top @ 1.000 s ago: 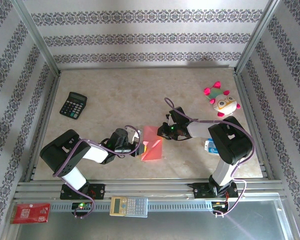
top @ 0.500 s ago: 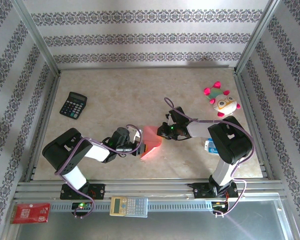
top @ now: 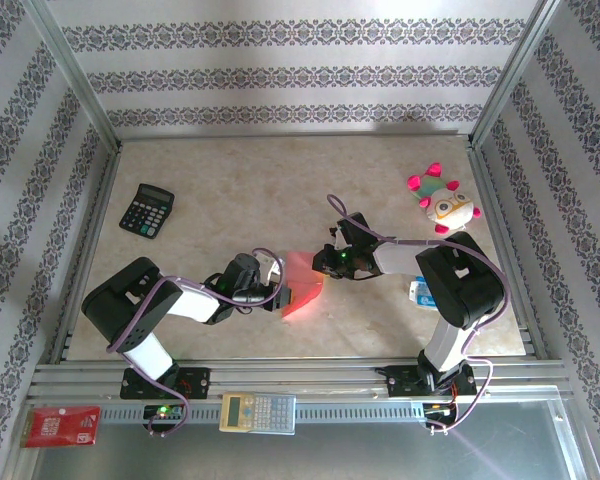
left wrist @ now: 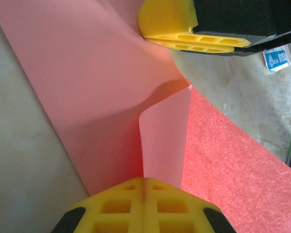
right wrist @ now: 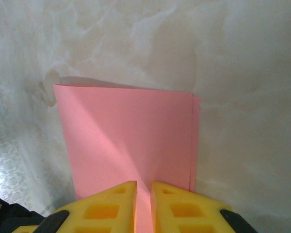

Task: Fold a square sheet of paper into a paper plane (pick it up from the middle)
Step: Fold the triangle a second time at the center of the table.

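Note:
The square sheet of paper (top: 302,292), salmon pink, is folded over on itself and lies on the table between both grippers. My left gripper (top: 279,291) is shut on a raised flap of the paper (left wrist: 163,131), its yellow fingertips (left wrist: 144,180) pressed together at the crease. My right gripper (top: 323,265) is at the sheet's far right edge. Its yellow fingers (right wrist: 117,201) stand a narrow gap apart over the doubled paper (right wrist: 131,131), gripping nothing. In the left wrist view one right finger (left wrist: 184,29) rests against the sheet's far side. No finished paper plane is in view.
A black calculator (top: 146,210) lies at the far left and a pink-and-white plush toy (top: 442,204) at the far right. A small blue-and-white item (top: 417,291) sits beside the right arm. A grey calculator (top: 258,411) and a red card (top: 63,425) rest on the near rail.
The right gripper's fingers have parted slightly. The paper has bunched a little closer between the grippers, and the left gripper has kept its hold.

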